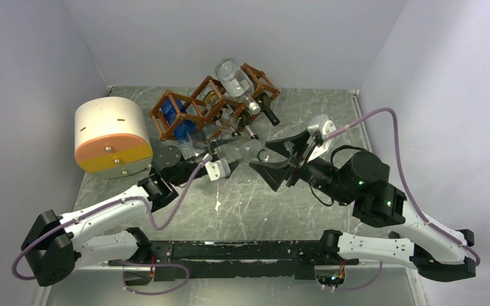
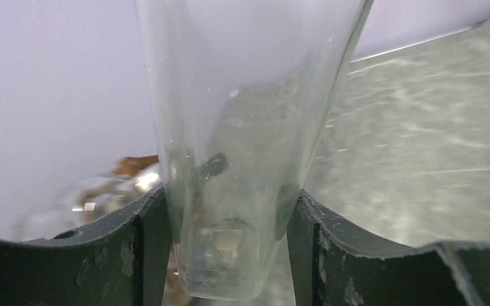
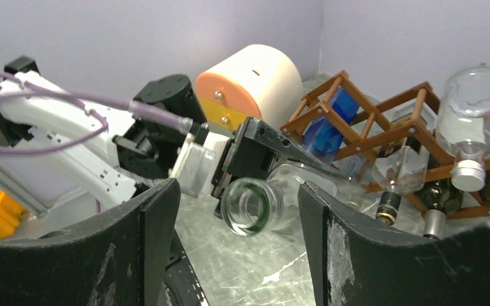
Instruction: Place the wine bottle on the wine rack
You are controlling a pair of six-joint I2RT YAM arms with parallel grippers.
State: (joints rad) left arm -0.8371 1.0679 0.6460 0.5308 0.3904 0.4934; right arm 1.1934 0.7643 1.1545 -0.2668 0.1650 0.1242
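We see the left gripper [image 2: 223, 220] clamped on the clear wine bottle [image 2: 242, 115] — the right gripper [image 3: 235, 191], jaws apart, faces its free end beside the wine rack [image 3: 392, 103].

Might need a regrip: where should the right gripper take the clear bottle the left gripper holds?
Probably at the round free end of the clear bottle, which juts past the left gripper toward the open right gripper. Come head-on from the right arm's side, jaws straddling it; the left gripper clamps the glass behind.
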